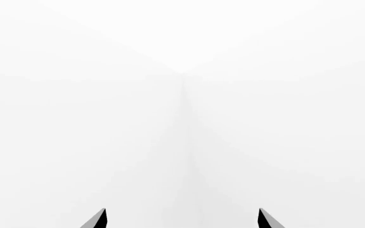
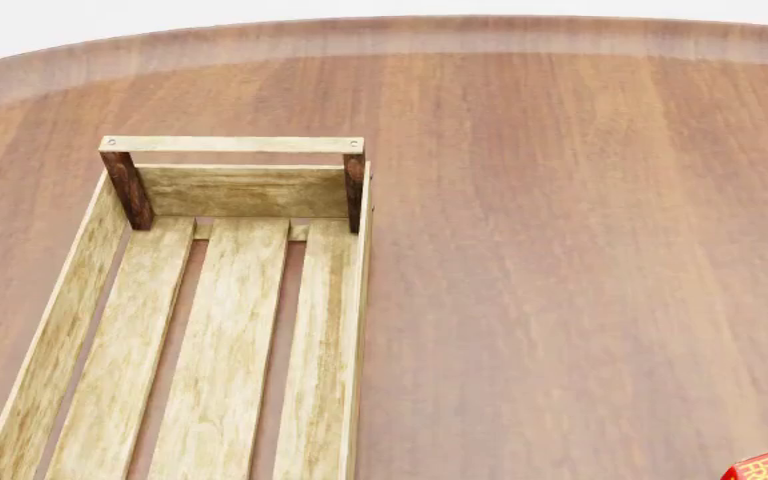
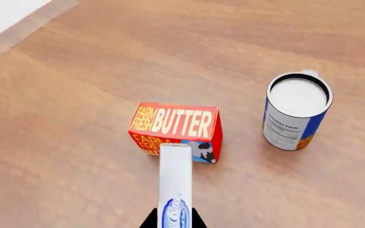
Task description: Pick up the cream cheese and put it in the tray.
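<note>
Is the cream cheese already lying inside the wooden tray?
No, in the head view the tray shows only bare slats, and in the right wrist view the cream cheese is held between the right gripper fingers.

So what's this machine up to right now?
The robot's right gripper is shut on a small white-and-blue cream cheese box, held above the wooden table over a BUTTER box and a can. The slatted wooden tray where it belongs sits empty. The left gripper is open, facing only blank white.
</note>
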### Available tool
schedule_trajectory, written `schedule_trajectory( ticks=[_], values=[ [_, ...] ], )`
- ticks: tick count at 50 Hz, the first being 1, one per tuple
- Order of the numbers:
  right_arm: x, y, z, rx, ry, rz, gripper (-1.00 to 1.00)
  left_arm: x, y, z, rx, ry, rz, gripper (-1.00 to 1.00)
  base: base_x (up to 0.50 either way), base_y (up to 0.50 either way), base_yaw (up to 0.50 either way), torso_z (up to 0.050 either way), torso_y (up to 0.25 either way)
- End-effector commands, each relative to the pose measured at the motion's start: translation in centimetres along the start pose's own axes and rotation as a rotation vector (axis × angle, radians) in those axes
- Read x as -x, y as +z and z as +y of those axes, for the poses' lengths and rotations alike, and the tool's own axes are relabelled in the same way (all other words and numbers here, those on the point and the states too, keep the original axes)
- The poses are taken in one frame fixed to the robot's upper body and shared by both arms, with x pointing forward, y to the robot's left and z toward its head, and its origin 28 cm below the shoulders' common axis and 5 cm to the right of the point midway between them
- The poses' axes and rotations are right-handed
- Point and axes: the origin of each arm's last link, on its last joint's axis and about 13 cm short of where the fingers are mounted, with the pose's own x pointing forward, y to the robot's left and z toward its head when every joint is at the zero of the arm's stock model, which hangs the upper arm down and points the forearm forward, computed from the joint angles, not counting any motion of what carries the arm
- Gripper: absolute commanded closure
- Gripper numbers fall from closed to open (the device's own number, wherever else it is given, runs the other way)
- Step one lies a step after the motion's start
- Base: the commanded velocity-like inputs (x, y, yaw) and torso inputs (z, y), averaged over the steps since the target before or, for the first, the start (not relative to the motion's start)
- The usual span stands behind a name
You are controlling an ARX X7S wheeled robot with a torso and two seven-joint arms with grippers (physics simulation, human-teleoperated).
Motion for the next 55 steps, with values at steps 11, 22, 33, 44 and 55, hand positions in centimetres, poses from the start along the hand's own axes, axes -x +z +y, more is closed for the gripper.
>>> schedule_trajectory(
  ticks=[11, 22, 33, 44, 55],
  values=[
    [2.1, 2.8, 0.7, 0.105, 0.156, -0.223, 1.00, 0.0, 0.1, -0.2, -0.001, -0.009, 0.004, -1.00, 0.00, 0.00, 0.00, 0.000, 0.000],
    [2.1, 5.4, 1.5, 0.150, 0.187, -0.341, 1.00, 0.0, 0.1, -0.3, -0.004, -0.010, 0.004, -1.00, 0.00, 0.00, 0.00, 0.000, 0.001],
    [1.9, 6.6, 2.9, 0.220, 0.214, -0.395, 1.00, 0.0, 0.1, -0.3, -0.006, -0.011, 0.004, -1.00, 0.00, 0.00, 0.00, 0.000, 0.000],
    [1.6, 7.6, 4.8, 0.278, 0.306, -0.398, 1.00, 0.0, 0.1, -0.3, -0.007, -0.011, 0.004, -1.00, 0.00, 0.00, 0.00, 0.000, 0.000],
    [0.6, 7.7, 7.1, 0.367, 0.433, -0.401, 1.00, 0.0, 0.1, -0.4, -0.008, -0.013, 0.007, -1.00, 0.00, 0.00, 0.00, 0.000, 0.001]
  ],
)
